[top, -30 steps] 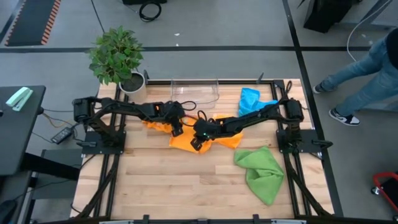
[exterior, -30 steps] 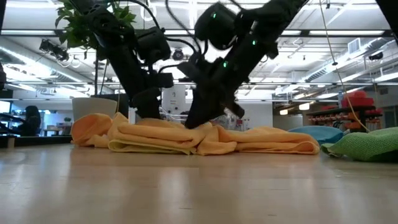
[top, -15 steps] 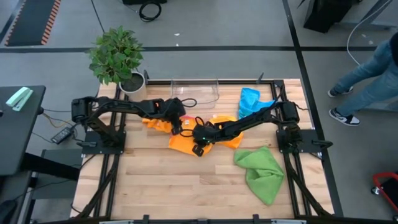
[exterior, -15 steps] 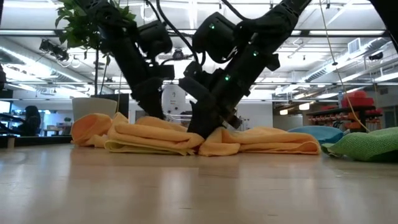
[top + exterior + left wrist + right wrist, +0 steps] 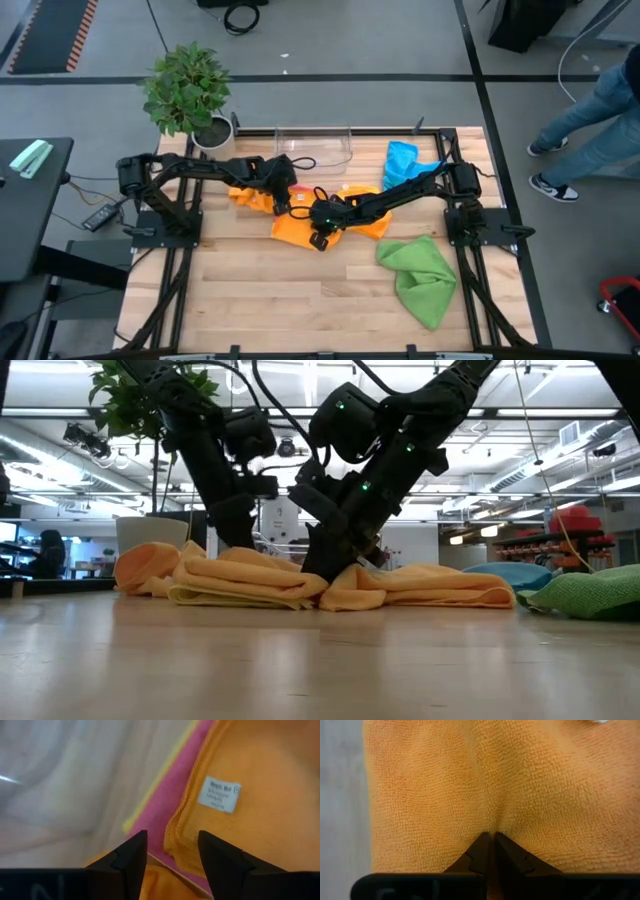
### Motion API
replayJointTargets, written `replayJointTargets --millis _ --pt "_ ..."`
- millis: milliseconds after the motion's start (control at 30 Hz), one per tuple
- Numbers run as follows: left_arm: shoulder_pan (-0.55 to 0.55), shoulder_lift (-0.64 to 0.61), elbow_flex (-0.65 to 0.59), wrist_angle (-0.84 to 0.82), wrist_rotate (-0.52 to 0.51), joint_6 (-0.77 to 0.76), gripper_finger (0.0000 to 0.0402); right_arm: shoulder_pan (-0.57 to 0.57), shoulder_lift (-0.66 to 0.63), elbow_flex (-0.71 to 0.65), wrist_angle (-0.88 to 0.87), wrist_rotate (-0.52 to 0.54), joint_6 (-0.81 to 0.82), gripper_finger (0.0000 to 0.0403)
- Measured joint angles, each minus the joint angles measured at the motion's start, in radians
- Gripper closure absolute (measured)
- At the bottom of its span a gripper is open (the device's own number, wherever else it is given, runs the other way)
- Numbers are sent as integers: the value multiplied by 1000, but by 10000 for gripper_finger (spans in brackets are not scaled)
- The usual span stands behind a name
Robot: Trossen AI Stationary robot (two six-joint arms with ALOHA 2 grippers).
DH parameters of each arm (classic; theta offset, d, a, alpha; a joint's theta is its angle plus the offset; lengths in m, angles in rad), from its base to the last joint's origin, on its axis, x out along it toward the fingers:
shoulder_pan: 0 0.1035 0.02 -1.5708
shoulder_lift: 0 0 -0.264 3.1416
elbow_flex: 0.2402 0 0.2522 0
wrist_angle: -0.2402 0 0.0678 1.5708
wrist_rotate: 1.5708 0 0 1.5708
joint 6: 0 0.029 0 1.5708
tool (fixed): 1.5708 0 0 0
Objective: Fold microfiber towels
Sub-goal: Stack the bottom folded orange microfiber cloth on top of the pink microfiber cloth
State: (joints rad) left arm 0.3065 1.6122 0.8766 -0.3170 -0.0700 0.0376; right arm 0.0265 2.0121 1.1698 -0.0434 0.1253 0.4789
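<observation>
A heap of microfiber towels lies mid-table. An orange towel [image 5: 350,218] is spread on the table and a second orange one [image 5: 248,197] is bunched to its left. My right gripper [image 5: 492,839] is shut on the spread orange towel. My left gripper [image 5: 172,852] is open just above the heap. Its fingers stand either side of the hemmed edge of an orange towel [image 5: 175,835] with a white label. A pink towel [image 5: 167,790] and a yellow edge [image 5: 131,824] show beneath. A blue towel [image 5: 402,160] and a green towel [image 5: 420,278] lie apart on the right. My right gripper pinches a small pucker of the orange towel's upper face [image 5: 492,826] between its two fingertips. It comes slanting down from the table's right. The towel lies on the table, and creases in it run in toward the fingertips.
A clear plastic bin [image 5: 312,146] stands at the far edge behind the heap, and a potted plant [image 5: 187,90] is at the far left corner. Bare wood [image 5: 280,290] stretches along the near half of the table. A person's legs show beyond the table's right side.
My right gripper has sunk onto the orange towel and rolled a little. The cloth under it has bunched into a tighter fold.
</observation>
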Motion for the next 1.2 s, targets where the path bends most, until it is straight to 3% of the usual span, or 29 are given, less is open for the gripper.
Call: replayJointTargets --millis 500,600,767,1000,1200 --pt "-17 27 2 33 5 1 242 -7 0 0 1 -1 4 364" --pt "-17 14 3 31 5 1 281 -11 0 0 1 -3 22 364" --pt "-17 13 3 27 40 2 386 -25 0 0 2 -3 26 364" --pt "-16 6 3 21 36 15 392 -35 0 0 1 -2 45 364" --pt "-11 -6 58 6 -109 119 391 -30 0 0 1 4 45 364"
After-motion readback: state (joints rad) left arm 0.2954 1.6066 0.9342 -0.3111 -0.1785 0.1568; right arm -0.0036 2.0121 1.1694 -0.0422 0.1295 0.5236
